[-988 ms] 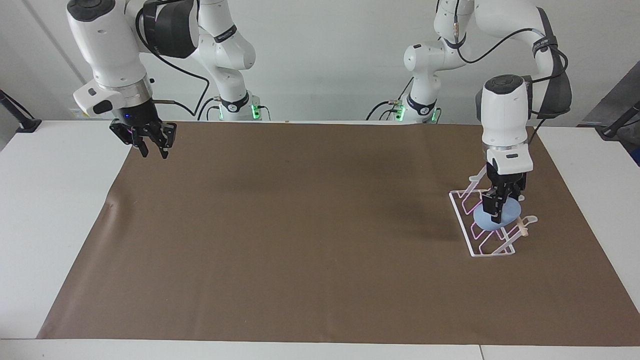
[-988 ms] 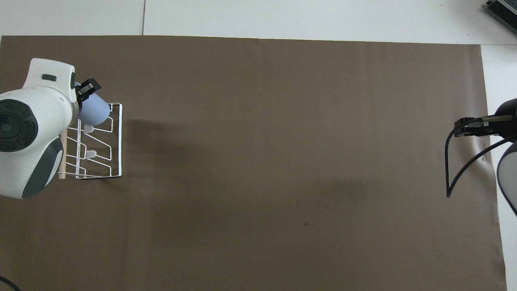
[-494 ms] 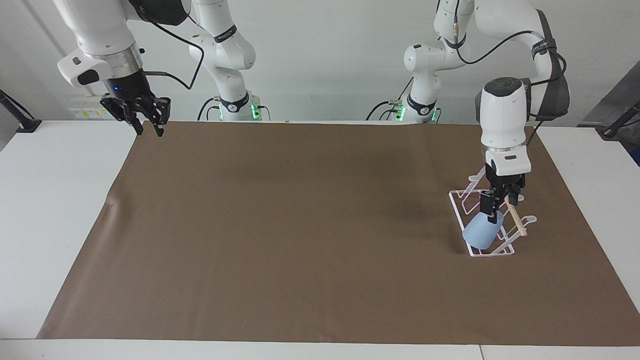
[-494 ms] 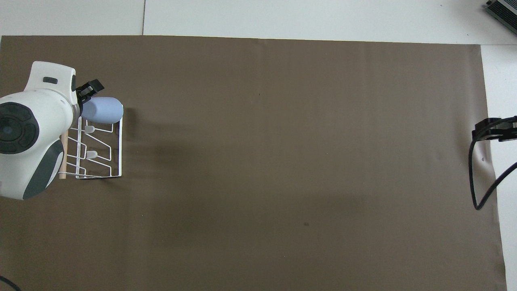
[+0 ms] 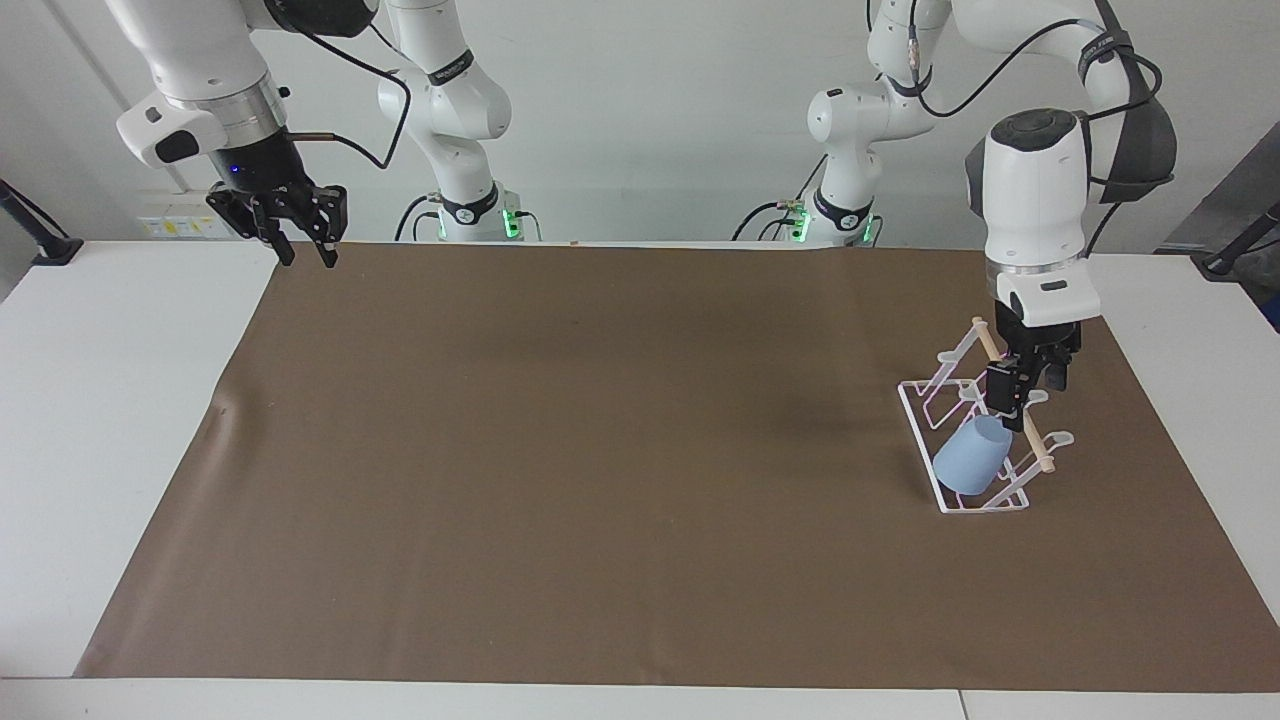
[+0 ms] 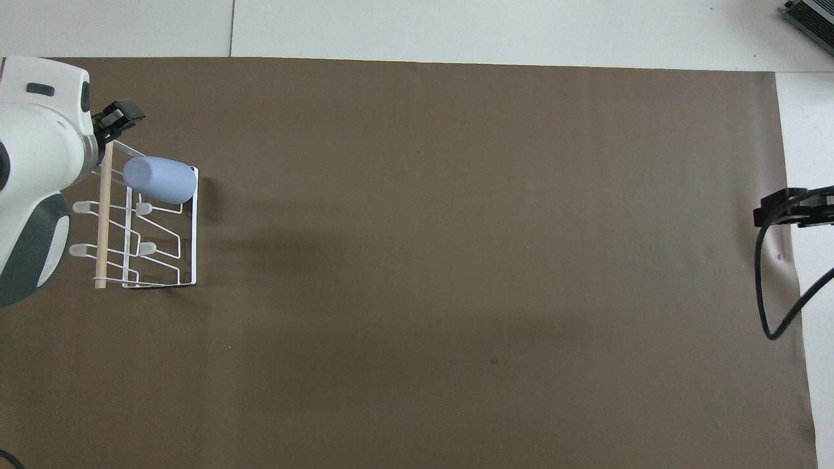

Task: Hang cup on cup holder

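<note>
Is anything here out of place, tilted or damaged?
Nothing stands out. The cup sits slanted on a prong at the end of the cup holder farthest from the robots, as hung cups do. The holder stands flat; nothing looks spilled or broken.

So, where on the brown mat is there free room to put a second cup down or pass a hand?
Nearly the whole brown mat is bare, from the cup holder to the right arm's end. It is crowded only at the left arm's end: the cup sits on the holder's prong, and the left gripper hangs open just over the holder's wooden rod. The right gripper waits over the mat's side edge.
</note>
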